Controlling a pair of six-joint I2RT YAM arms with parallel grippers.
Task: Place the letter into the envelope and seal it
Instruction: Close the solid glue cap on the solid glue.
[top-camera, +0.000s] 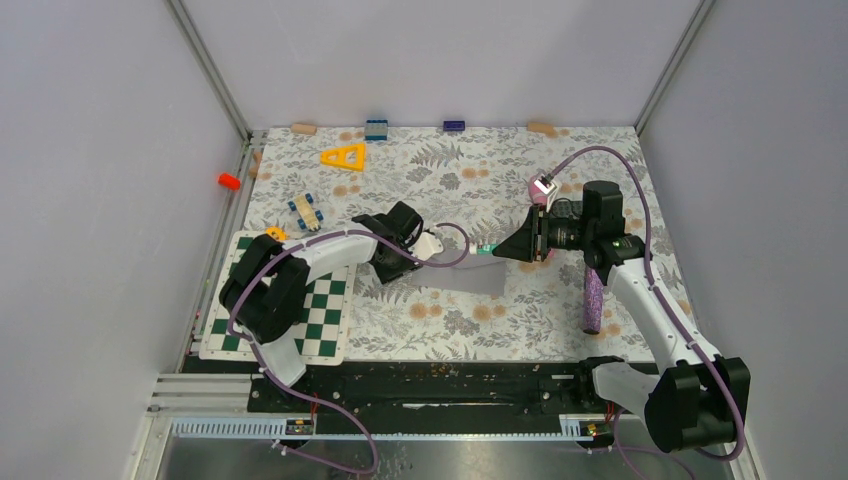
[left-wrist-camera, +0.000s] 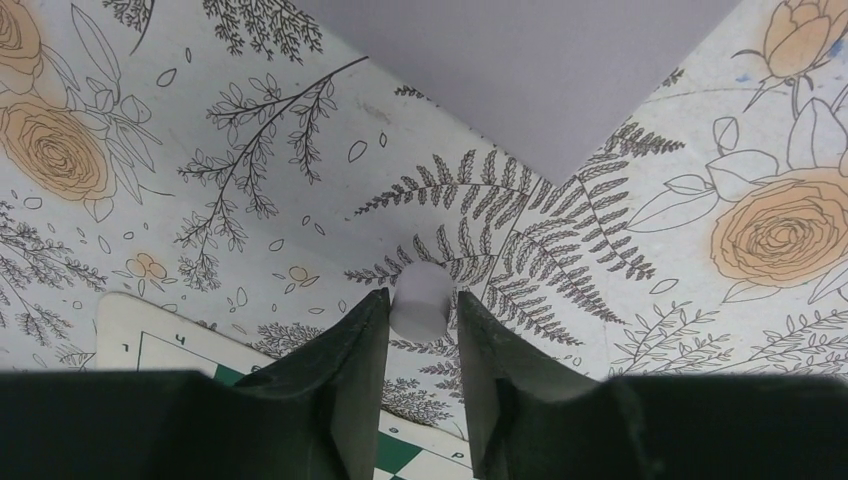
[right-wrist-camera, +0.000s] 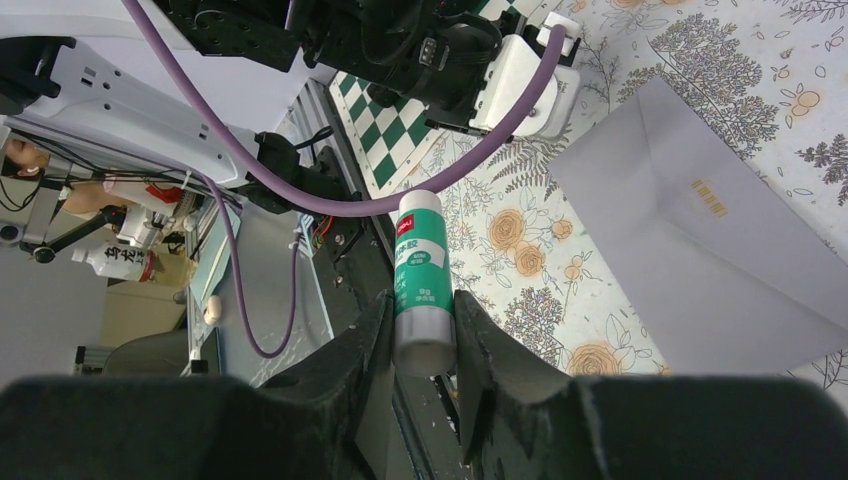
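Observation:
The grey envelope (top-camera: 475, 278) lies flat on the floral table between the two grippers. It also shows in the right wrist view (right-wrist-camera: 700, 230), with a small barcode on it, and in the left wrist view (left-wrist-camera: 520, 70). The tan letter is out of view. My right gripper (top-camera: 499, 250) is shut on a green and white glue stick (right-wrist-camera: 420, 280) and holds it above the envelope's right end. My left gripper (left-wrist-camera: 422, 305) is shut on a small white cap (left-wrist-camera: 420, 298) and hovers by the envelope's left end.
A green and white chessboard mat (top-camera: 300, 300) lies at the near left. A purple roll (top-camera: 592, 300) lies under the right arm. A yellow triangle (top-camera: 344, 156), a small toy (top-camera: 308, 210) and blue bricks (top-camera: 376, 128) sit at the back.

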